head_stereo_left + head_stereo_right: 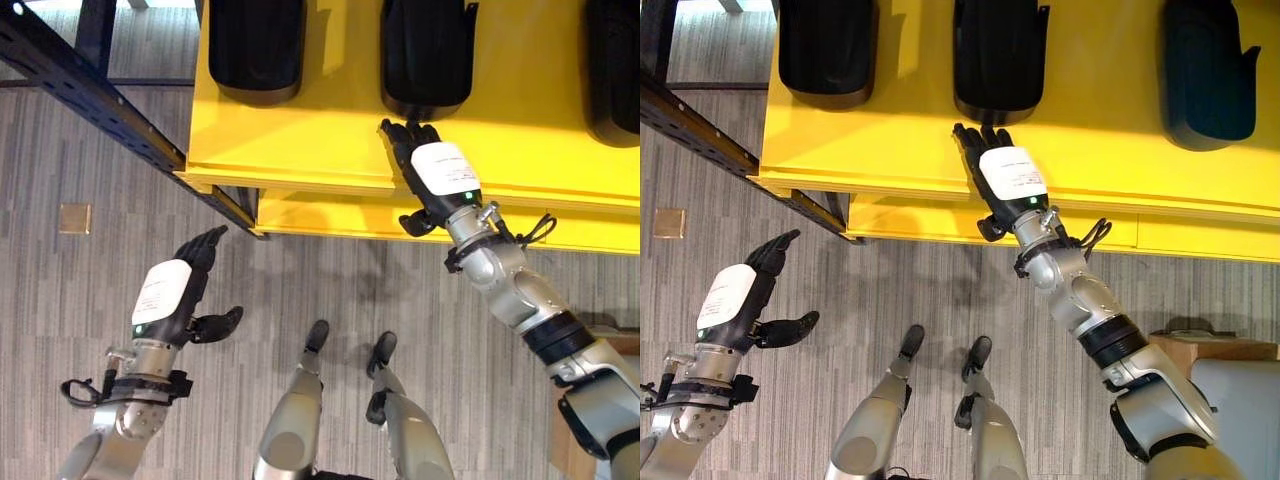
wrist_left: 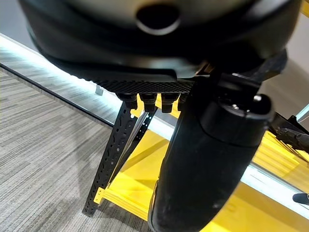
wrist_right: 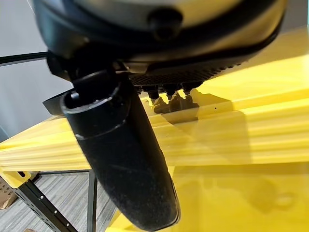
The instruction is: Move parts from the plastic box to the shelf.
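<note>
Three glossy black moulded plastic parts lie in a row on the bright yellow shelf (image 1: 330,150): the left part (image 1: 256,45), the middle part (image 1: 428,55) and the right part (image 1: 1207,75), well apart from one another. The right hand (image 1: 435,170) rests at the shelf's front edge just before the middle part, fingers straight and released, their tips near or touching the part's near end; it grasps nothing. The left hand (image 1: 180,290) hangs over the grey wood-grain floor (image 1: 330,290), well short of the shelf, relaxed and empty, beside the black perforated metal shelf post (image 2: 113,154). I judge that the placing step is finishing: the middle part sits delivered. The next move calls for drawing the right hand back off the shelf without nudging the part, then returning to the plastic box for another
</note>
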### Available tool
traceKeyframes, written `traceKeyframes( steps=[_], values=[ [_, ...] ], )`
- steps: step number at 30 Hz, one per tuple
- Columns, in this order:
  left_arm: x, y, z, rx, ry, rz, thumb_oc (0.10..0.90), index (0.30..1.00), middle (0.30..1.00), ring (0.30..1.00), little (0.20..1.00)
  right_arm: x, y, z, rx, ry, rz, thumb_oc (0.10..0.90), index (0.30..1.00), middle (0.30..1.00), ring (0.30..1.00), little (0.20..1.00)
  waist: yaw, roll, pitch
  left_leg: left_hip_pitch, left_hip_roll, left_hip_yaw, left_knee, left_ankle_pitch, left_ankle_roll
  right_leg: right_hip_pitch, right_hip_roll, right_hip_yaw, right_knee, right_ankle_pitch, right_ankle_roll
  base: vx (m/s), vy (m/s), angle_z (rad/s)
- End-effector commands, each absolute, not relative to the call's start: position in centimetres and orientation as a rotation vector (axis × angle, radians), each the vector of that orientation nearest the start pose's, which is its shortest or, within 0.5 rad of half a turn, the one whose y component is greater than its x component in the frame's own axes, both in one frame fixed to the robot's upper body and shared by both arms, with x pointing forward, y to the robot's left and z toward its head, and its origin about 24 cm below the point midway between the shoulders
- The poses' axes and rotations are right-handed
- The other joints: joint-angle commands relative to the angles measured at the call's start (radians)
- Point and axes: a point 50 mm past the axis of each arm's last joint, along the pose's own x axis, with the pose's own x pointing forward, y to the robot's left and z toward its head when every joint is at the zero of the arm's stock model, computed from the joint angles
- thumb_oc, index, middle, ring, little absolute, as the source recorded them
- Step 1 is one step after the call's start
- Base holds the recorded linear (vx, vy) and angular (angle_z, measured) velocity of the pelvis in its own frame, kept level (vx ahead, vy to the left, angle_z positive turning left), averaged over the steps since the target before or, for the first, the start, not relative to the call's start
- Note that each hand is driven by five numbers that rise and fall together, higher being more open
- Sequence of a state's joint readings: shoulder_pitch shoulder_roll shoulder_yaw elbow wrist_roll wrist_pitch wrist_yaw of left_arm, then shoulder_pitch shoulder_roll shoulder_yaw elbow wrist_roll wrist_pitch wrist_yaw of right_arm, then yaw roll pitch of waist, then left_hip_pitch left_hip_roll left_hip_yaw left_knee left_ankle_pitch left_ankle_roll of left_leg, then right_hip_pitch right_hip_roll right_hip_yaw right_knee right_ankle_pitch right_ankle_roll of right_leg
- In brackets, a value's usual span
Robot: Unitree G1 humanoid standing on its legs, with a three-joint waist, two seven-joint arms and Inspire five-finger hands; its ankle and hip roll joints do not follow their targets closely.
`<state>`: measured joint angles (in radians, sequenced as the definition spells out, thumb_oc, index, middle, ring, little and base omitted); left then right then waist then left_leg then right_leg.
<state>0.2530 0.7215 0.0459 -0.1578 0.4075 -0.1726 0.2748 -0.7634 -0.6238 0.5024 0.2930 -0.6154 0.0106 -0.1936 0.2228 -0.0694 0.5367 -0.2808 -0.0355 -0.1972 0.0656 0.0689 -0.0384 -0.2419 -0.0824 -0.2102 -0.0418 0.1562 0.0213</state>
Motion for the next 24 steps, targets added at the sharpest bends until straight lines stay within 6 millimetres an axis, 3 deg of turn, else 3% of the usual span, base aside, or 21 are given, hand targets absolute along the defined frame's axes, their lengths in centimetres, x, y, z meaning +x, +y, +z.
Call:
traceKeyframes(
  steps=[1, 5, 6, 9, 14, 15, 24],
  values=[
    [19.2, 27.6, 13.0, 1.132, -0.371, 0.223, 0.9, 1.0, 1.0, 1.0, 1.0, 35.8, -12.0, 23.5, -1.325, -0.785, 0.009, 0.9, 1.0, 1.0, 1.0, 1.0, 0.004, -0.035, -0.041, -0.04, -0.071, 0.05, 0.039, -0.066, 0.092, -0.043, -0.057, 0.051, 0.109, -0.095, 0.061, 0.0, 0.0, 0.0],
    [19.3, 27.6, 13.0, 1.132, -0.372, 0.224, 0.9, 1.0, 1.0, 1.0, 1.0, 35.7, -12.0, 23.4, -1.323, -0.783, 0.01, 0.9, 1.0, 1.0, 1.0, 1.0, 0.004, -0.035, -0.04, -0.041, -0.071, 0.049, 0.039, -0.066, 0.092, -0.044, -0.057, 0.051, 0.109, -0.095, 0.061, 0.0, 0.0, 0.0],
    [19.3, 27.6, 12.9, 1.121, -0.366, 0.228, 0.9, 1.0, 1.0, 1.0, 1.0, 35.6, -12.0, 21.9, -1.28, -0.743, 0.039, 0.9, 1.0, 1.0, 1.0, 1.0, -0.006, -0.036, -0.037, -0.04, -0.069, 0.053, 0.041, -0.067, 0.093, -0.045, -0.055, 0.054, 0.114, -0.098, 0.06, 0.0, 0.0, 0.0],
    [19.3, 27.6, 12.8, 1.121, -0.363, 0.229, 0.9, 1.0, 1.0, 1.0, 1.0, 35.4, -12.0, 21.4, -1.272, -0.734, 0.049, 0.9, 1.0, 1.0, 1.0, 1.0, -0.006, -0.038, -0.039, -0.04, -0.07, 0.054, 0.042, -0.068, 0.093, -0.045, -0.054, 0.055, 0.115, -0.099, 0.06, 0.0, 0.0, -0.01],
    [19.4, 27.5, 12.7, 1.11, -0.358, 0.235, 0.9, 1.0, 1.0, 1.0, 1.0, 34.1, -12.0, 18.9, -1.219, -0.694, 0.113, 0.9, 1.0, 1.0, 1.0, 1.0, -0.027, -0.043, -0.041, -0.035, -0.066, 0.058, 0.045, -0.071, 0.092, -0.042, -0.05, 0.061, 0.117, -0.101, 0.058, 0.0, 0.0, 0.0],
    [19.3, 27.4, 12.6, 1.109, -0.355, 0.233, 0.9, 1.0, 1.0, 1.0, 1.0, 33.6, -12.4, 18.0, -1.209, -0.67, 0.136, 0.9, 1.0, 1.0, 1.0, 1.0, -0.036, -0.047, -0.045, -0.033, -0.066, 0.059, 0.047, -0.073, 0.092, -0.039, -0.049, 0.062, 0.119, -0.103, 0.059, 0.0, 0.0, 0.0],
    [19.2, 27.1, 12.4, 1.105, -0.348, 0.216, 0.9, 1.0, 1.0, 1.0, 1.0, 31.6, -14.8, 15.6, -1.181, -0.59, 0.152, 0.9, 1.0, 1.0, 1.0, 1.0, -0.071, -0.051, -0.078, -0.011, -0.062, 0.064, 0.045, -0.079, 0.089, -0.022, -0.043, 0.067, 0.122, -0.109, 0.058, 0.0, -0.005, -0.02]
  ],
)
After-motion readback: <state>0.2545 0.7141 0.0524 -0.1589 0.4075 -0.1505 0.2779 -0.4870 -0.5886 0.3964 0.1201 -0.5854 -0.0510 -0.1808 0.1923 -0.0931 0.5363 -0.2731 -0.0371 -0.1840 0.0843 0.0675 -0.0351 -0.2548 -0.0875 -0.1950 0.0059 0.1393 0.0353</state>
